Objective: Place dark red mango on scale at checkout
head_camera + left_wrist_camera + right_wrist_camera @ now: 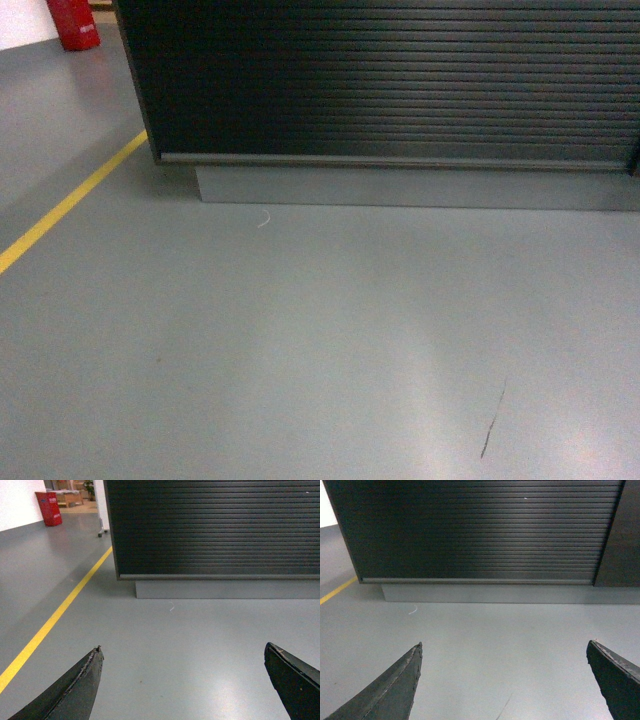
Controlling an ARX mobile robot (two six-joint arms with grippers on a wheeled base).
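Note:
The checkout [390, 80] shows only as a dark counter front with a horizontally ribbed panel, also in the left wrist view [215, 527] and the right wrist view [480, 530]. Its top is out of view. The dark red mango and the scale are out of view. My left gripper [182, 647] hangs open above bare grey floor, nothing between its black fingers [80, 685]. My right gripper [504, 644] is likewise open and empty over the floor, fingers [395, 685] wide apart. Neither gripper appears in the head view.
A grey plinth [410, 187] runs under the counter. A yellow floor line [70, 200] slants at the left. A red box-like object [72, 24] stands at the far left by a white wall. A dark scratch [492, 420] marks the floor.

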